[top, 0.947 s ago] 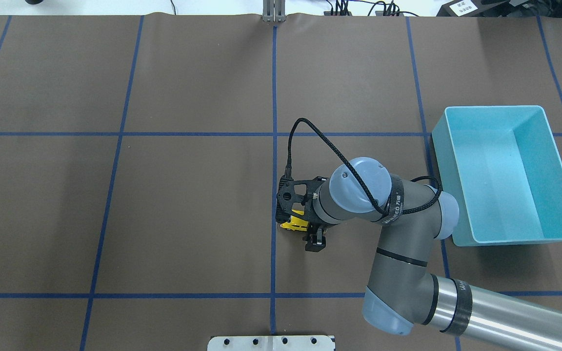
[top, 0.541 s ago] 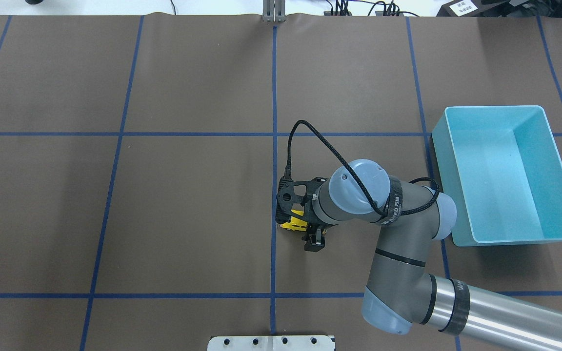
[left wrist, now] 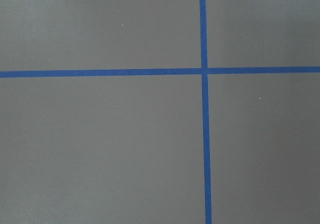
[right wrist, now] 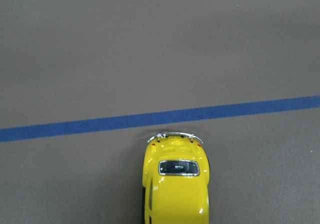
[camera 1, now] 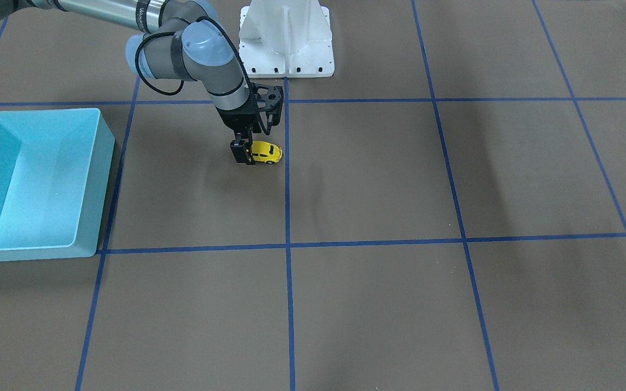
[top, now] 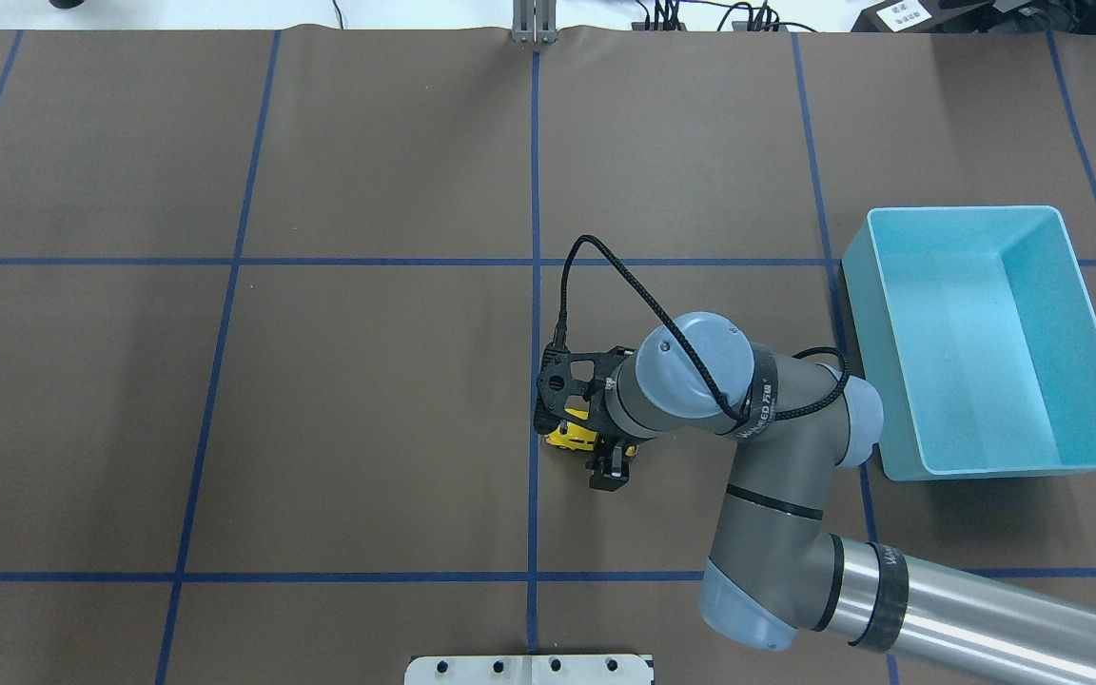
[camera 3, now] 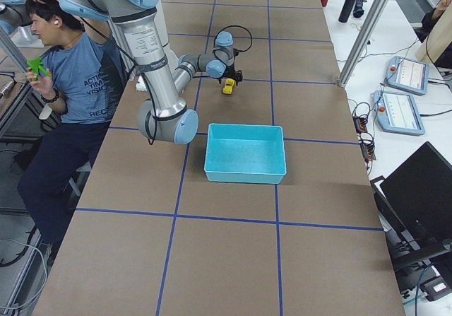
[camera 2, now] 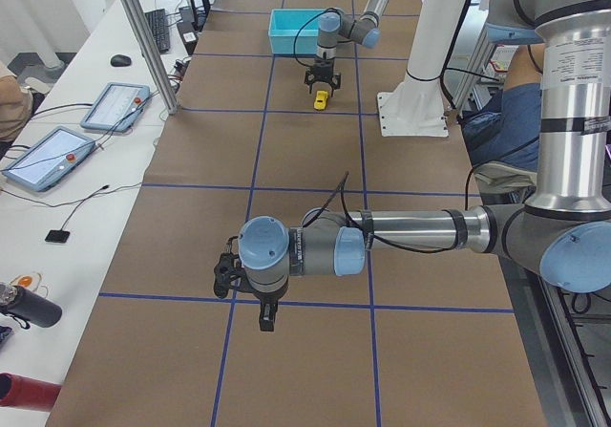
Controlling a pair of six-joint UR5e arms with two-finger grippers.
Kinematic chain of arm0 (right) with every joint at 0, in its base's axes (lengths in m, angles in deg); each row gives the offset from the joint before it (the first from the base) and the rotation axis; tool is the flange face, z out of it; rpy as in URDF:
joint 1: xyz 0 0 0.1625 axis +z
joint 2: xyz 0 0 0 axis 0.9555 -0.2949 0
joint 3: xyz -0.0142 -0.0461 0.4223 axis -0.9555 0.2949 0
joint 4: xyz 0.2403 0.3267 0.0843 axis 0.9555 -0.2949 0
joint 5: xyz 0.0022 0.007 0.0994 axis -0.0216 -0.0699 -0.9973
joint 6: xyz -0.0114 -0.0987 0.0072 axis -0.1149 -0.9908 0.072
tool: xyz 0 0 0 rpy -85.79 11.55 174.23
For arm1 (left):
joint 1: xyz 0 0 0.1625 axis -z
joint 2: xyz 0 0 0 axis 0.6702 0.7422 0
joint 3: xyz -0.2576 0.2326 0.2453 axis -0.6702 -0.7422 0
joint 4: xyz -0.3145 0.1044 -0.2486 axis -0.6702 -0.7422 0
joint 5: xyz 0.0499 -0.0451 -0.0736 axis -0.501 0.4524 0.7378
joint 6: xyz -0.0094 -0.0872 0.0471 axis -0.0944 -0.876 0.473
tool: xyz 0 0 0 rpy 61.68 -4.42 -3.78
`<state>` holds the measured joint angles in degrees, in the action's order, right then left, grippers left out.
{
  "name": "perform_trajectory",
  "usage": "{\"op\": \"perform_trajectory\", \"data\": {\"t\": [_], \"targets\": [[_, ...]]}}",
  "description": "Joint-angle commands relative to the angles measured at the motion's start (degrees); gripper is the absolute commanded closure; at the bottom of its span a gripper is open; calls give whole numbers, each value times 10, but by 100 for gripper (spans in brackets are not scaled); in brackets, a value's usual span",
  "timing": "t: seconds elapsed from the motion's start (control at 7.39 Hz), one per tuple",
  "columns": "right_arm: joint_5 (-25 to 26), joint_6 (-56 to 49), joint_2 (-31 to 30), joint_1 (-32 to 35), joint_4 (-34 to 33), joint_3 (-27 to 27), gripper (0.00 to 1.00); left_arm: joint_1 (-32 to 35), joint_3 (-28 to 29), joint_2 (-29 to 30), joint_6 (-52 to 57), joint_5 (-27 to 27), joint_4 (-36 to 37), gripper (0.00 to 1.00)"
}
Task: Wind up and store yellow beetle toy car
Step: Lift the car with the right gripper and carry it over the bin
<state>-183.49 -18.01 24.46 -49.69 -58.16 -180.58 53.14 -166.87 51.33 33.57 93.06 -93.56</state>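
Observation:
The yellow beetle toy car [top: 572,436] stands on the brown table just right of the blue centre line, with the rest of it hidden under my right wrist. It also shows in the front view [camera 1: 267,152] and fills the bottom of the right wrist view [right wrist: 177,194], its tail toward the blue line. My right gripper [top: 596,447] points straight down over the car. Its jaws straddle the car's sides and are wide open. One finger [camera 1: 241,153] shows beside the car. My left gripper [camera 2: 266,320] shows only in the exterior left view; I cannot tell if it is open or shut.
The turquoise bin [top: 857,285] stands to the right of the car, with nothing in it; it also shows in the front view [camera 1: 95,179]. The robot's white base plate [top: 529,671] is at the table's near edge. Operators and tablets are beside the table in the side views.
My right arm and gripper have hardly moved. The car stays low on the table between the jaws.

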Motion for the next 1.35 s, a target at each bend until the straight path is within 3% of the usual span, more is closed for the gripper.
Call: {"op": "perform_trajectory", "data": {"t": [0.0,0.14,0.27,0.41,0.68,0.95,1.22], "targets": [[5,3,20,0,20,31,1,0,0,0,0,0,0,0],[12,3,20,-4,27,37,21,0,0,0,0,0,0,0],[15,3,20,-6,28,37,79,0,0,0,0,0,0,0],[15,3,19,-5,27,34,100,0,0,0,0,0,0,0],[6,63,19,-6,18,-3,100,0,0,0,0,0,0,0],[-21,79,31,12,-31,-58,100,0,0,0,0,0,0,0],[-93,46,31,102,-74,-95,100,0,0,0,0,0,0,0]]}}
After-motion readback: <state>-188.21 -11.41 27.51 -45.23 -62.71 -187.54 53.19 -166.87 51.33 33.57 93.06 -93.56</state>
